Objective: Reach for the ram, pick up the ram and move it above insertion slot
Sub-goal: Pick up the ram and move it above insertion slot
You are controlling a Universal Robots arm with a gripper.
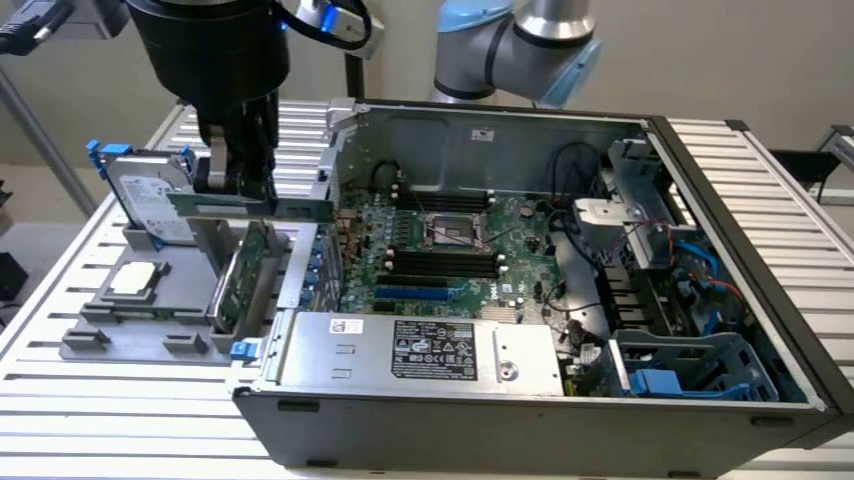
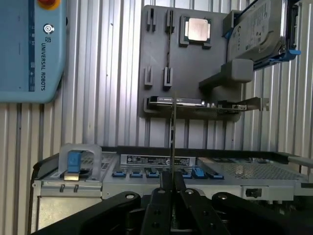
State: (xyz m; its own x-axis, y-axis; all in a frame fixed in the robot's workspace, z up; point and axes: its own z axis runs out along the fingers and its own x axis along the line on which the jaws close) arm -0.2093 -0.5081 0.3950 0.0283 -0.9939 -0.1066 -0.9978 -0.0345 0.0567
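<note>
The ram [image 1: 287,207] is a thin green stick held level in the air, above the grey holder [image 1: 120,320] and just outside the open computer case [image 1: 534,410] on the exterior view's left. My gripper [image 1: 240,190] is shut on it from above. In the wrist view the ram [image 2: 172,132] shows edge-on as a thin line sticking out from between my closed fingers [image 2: 164,196], with the gripper [image 2: 172,188] near the case edge. The black insertion slots [image 1: 434,262] lie on the motherboard inside the case, toward the exterior view's right of the ram.
A silver hard drive with blue clips [image 1: 147,195], a taller green expansion card [image 1: 240,285] and a processor chip [image 1: 134,280] sit in the holder. The power supply [image 1: 427,350] fills the case's near side. A second arm [image 1: 534,40] stands behind the case. A teach pendant [image 2: 32,49] lies on the slatted table.
</note>
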